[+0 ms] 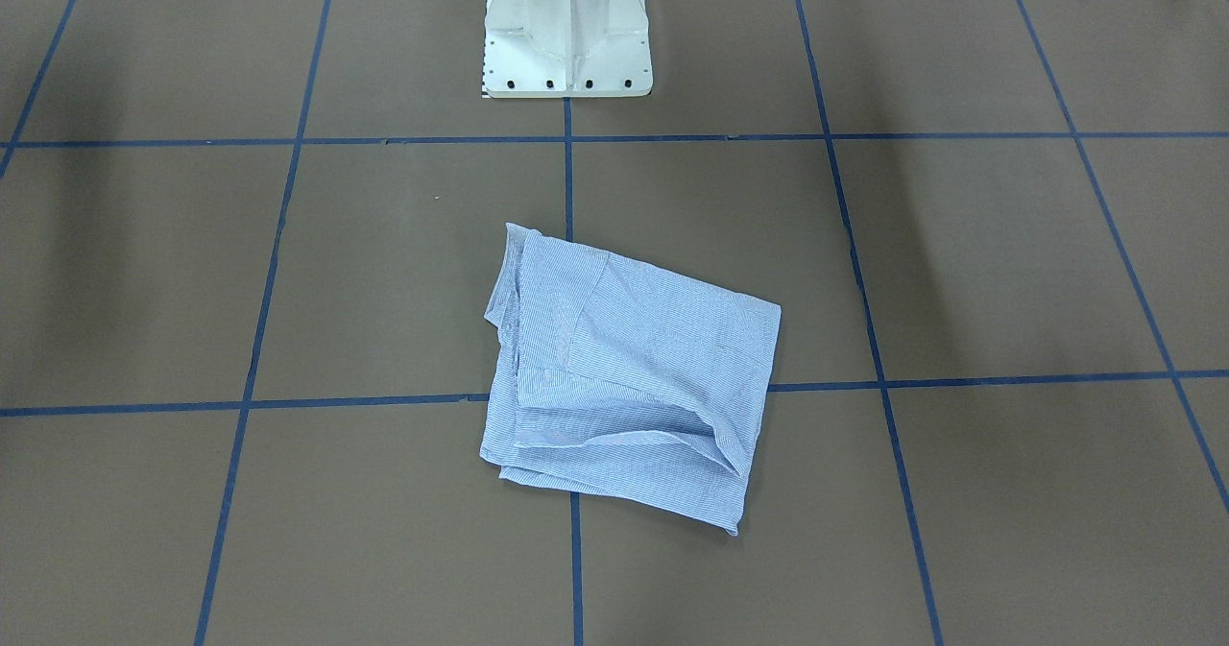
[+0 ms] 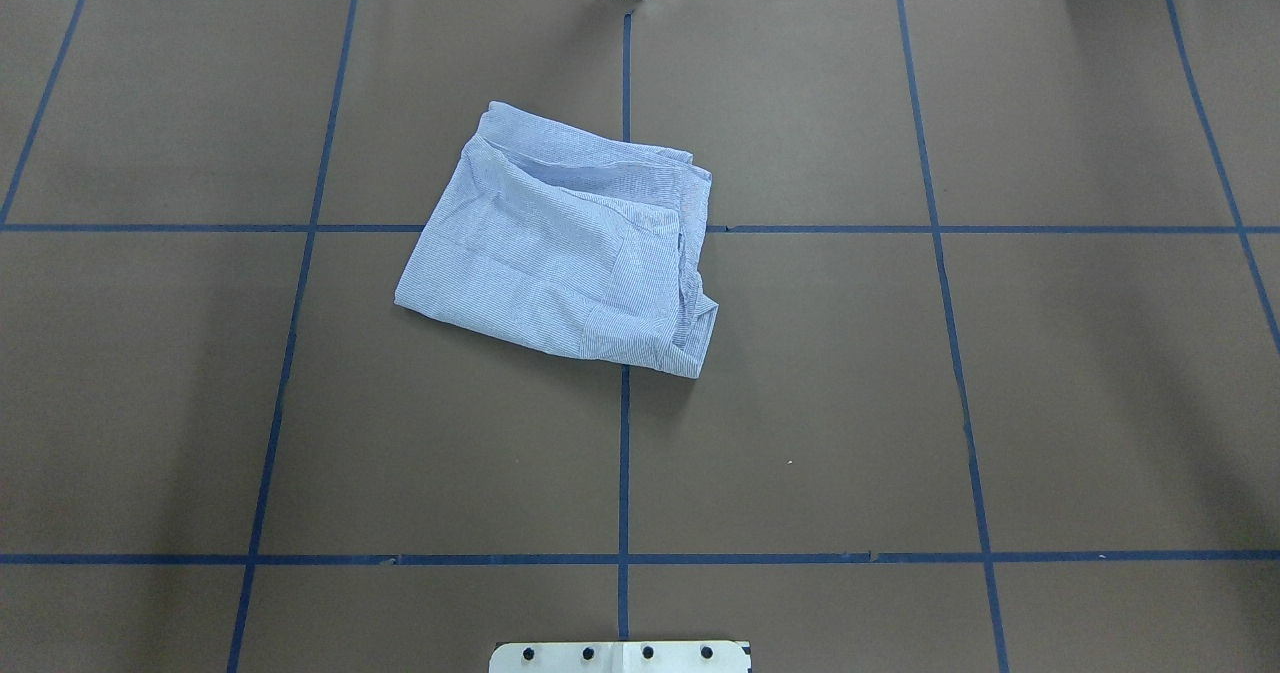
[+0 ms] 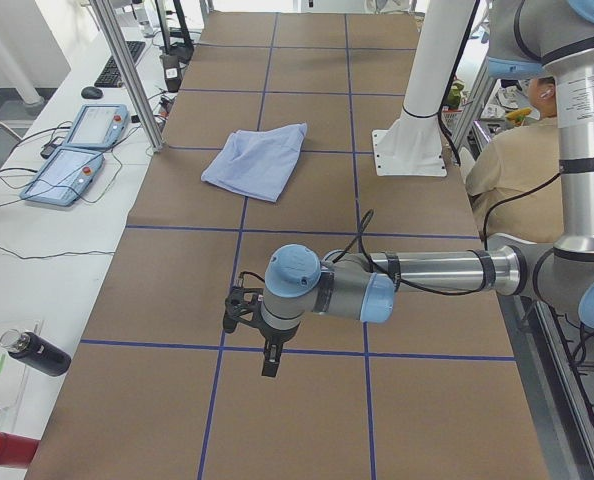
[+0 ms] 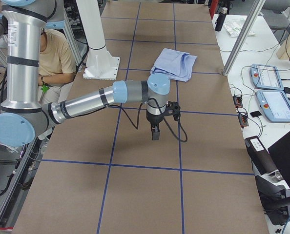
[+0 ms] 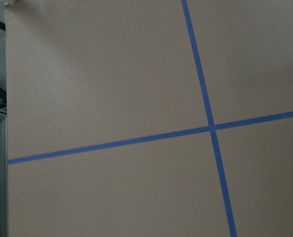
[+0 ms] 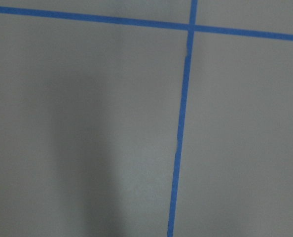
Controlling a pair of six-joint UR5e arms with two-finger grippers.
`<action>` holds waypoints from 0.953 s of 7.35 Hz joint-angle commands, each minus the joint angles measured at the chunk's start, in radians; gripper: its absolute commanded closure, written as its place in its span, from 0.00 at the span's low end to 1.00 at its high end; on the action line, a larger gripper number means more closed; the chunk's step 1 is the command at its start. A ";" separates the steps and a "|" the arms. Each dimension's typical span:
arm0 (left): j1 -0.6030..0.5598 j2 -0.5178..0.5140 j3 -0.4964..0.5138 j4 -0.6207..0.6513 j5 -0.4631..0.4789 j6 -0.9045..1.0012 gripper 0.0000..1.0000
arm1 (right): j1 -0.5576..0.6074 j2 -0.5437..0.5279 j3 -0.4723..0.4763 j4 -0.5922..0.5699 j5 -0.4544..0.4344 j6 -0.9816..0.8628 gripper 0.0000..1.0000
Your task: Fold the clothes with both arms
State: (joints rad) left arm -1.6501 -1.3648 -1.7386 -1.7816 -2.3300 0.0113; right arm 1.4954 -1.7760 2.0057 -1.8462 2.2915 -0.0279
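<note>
Brown paper covers the whole worktop (image 2: 900, 403), cut into big squares by blue tape lines (image 2: 624, 453), so there's plenty to line things up against.

Starting on the robot's left: the left arm (image 3: 417, 272) hangs high over bare paper, well apart from the shirt (image 2: 560, 243), with the left gripper (image 3: 268, 368) pointing down. It only shows from the side, so I can't tell if it's spread or pinched. Its wrist camera sees paper, a tape crossing and the table's edge.

The shirt lies in the middle, across the centre tape line and mostly on its left side. It's already a compact, roughly square bundle. The edge on the robot's right is bunched, with loose layers peeking out.

To the right of the shirt, the right arm (image 4: 96, 100) is also well apart, and I can't tell the right gripper (image 4: 155, 135) state either.

My read: the fold is basically done and what's left is tidying. Come in from both sides at once, catch every layer at that bunched edge, keep the lift low and move both arms in sync so the bundle doesn't spill open.
</note>
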 commanded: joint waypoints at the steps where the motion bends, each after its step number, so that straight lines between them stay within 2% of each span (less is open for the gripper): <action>1: 0.018 0.012 -0.006 0.004 -0.045 -0.001 0.00 | 0.025 -0.039 -0.037 0.027 0.000 0.002 0.00; 3: 0.091 0.007 -0.040 0.075 -0.045 0.002 0.00 | 0.054 -0.113 -0.036 0.120 0.003 0.002 0.00; 7: 0.093 0.015 -0.059 0.068 -0.035 0.006 0.00 | 0.080 -0.115 -0.041 0.124 0.003 0.003 0.00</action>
State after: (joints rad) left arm -1.5571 -1.3543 -1.7941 -1.7096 -2.3656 0.0145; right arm 1.5735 -1.8925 1.9677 -1.7237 2.2946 -0.0268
